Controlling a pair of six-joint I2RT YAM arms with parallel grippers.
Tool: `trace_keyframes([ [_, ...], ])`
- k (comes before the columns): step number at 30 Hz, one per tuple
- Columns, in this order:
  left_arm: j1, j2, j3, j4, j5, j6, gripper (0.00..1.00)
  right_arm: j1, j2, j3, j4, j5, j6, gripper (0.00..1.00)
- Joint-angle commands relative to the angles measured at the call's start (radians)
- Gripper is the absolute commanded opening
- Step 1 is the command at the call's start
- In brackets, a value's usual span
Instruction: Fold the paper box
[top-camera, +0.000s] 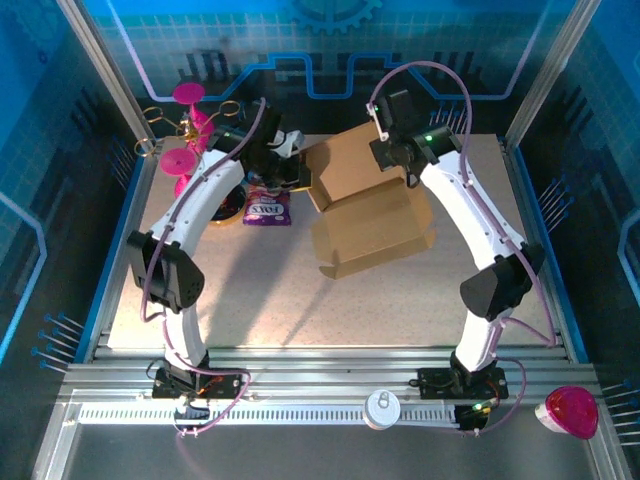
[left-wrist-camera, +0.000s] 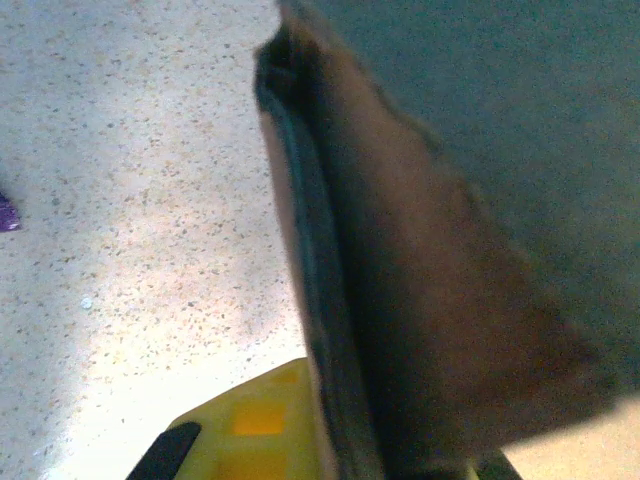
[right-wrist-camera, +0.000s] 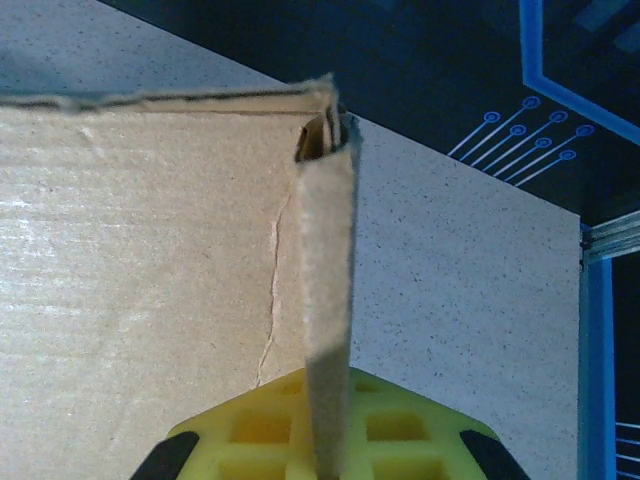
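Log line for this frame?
task: fold paper box | left claw: shut on box edge | right claw: shut on upright box panel

The paper box (top-camera: 370, 215) is plain brown, unmarked (darker, maybe just shadowed, in the blurred left wrist view). The table (top-camera: 260, 300) is beige with fine dark speckles. The snack packet (top-camera: 267, 208) is purple with white lettering.

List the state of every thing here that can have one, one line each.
paper box: partly folded, not closed, gripped on both sides.
left tool: shut on the paper box's left edge.
right tool: shut on an upright wall of the paper box, near its corner.
purple snack packet: lying flat on the table, left of the box, not gripped.
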Motion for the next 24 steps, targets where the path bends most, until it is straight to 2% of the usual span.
trace_keyframes([
  [1,-0.016,0.040,0.092,-0.108,-0.118,-0.033,0.00,0.012,0.045,0.063,-0.145,0.091,0.040,0.00],
  [11,-0.039,0.036,0.090,-0.134,-0.270,-0.093,0.00,0.043,0.061,0.094,-0.205,0.153,0.105,0.00],
  [24,-0.071,-0.050,-0.091,-0.006,-0.482,-0.158,0.00,0.101,0.060,0.102,-0.266,0.188,0.175,0.00],
])
